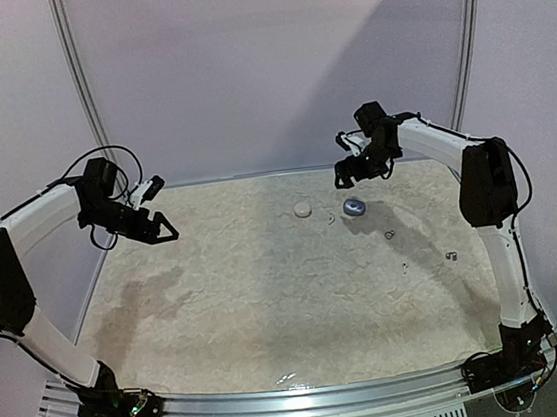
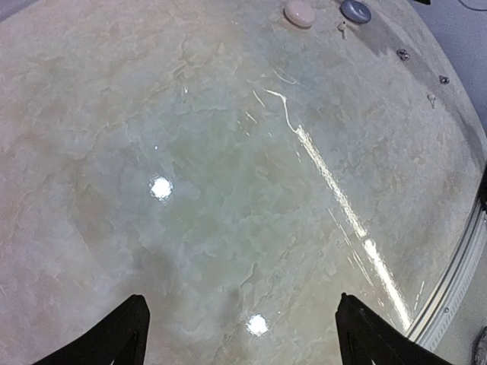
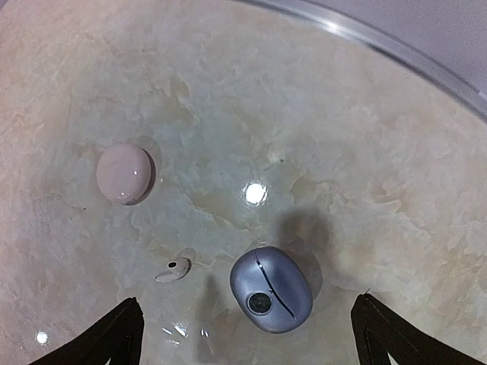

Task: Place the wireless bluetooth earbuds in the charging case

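The right gripper (image 1: 353, 176) hung empty with its fingers spread wide above the blue-grey oval case (image 3: 271, 289). One earbud (image 3: 173, 269) lay just beside that case (other buds (image 1: 389, 234) sat scattered nearer the right arm's base), near a pale round case (image 3: 124, 174). The left gripper (image 1: 160, 228), likewise apart, hovered well away.

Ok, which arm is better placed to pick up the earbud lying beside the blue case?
Right. The right end effector, open, hovers directly over the blue case and the earbud beside it. The left end effector hangs far off near the left edge of the table.
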Robot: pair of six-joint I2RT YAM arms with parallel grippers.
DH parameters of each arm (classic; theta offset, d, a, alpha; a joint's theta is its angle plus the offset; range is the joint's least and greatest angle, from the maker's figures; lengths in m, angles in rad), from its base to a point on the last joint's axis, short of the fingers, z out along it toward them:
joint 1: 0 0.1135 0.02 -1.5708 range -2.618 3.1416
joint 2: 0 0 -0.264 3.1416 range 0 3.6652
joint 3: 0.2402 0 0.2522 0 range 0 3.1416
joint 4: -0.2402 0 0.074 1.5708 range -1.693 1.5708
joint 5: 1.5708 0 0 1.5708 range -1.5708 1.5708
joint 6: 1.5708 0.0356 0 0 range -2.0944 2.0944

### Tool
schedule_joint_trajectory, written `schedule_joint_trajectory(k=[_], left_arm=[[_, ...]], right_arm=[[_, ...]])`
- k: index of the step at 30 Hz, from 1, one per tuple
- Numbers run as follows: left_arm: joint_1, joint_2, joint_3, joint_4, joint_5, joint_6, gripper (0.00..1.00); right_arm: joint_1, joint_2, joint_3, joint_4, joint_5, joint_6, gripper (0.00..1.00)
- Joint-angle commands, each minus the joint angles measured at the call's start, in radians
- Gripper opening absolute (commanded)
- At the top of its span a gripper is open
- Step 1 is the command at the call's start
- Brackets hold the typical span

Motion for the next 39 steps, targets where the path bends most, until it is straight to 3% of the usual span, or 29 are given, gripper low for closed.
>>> schedule_joint_trajectory(k=[1,6,11,18,21,22,23,24,27,33,39], left_arm=[[-0.008,0.014,0.042,-0.025,0.035,0.006,0.87],[-0.009,0.025,0.048,-0.020,0.030,-0.010,0.86],[-0.009,0.017,0.044,-0.012,0.015,-0.023,0.86],[-0.009,0.010,0.045,0.004,-0.007,-0.031,0.86],[-0.009,0.018,0.050,0.004,-0.009,-0.029,0.86],[-0.009,0.020,0.053,0.004,-0.009,-0.029,0.86],[-0.009,0.024,0.057,0.004,-0.008,-0.029,0.86],[-0.009,0.028,0.064,0.003,-0.009,-0.027,0.86],[-0.009,0.035,0.081,-0.001,-0.004,-0.021,0.86],[-0.009,0.039,0.074,-0.016,0.000,0.007,0.86],[-0.008,0.038,0.064,-0.012,0.009,0.012,0.87]], right_arm=[[0.010,0.065,0.054,-0.051,-0.010,0.057,0.97],[0.009,0.115,0.062,-0.054,-0.033,0.093,0.96],[0.008,0.156,0.108,-0.088,-0.009,0.150,0.78],[0.005,0.173,0.130,-0.103,0.063,0.277,0.79],[-0.007,0.173,0.130,-0.110,0.095,0.387,0.70],[-0.014,0.172,0.128,-0.117,0.081,0.437,0.75],[-0.020,0.171,0.122,-0.116,0.053,0.474,0.91],[-0.025,0.166,0.105,-0.100,0.004,0.535,0.98],[-0.047,0.137,0.004,0.012,-0.161,0.682,0.99],[-0.066,0.082,-0.033,0.069,-0.174,0.789,0.99],[-0.082,0.113,-0.065,0.145,-0.313,0.944,0.99]])
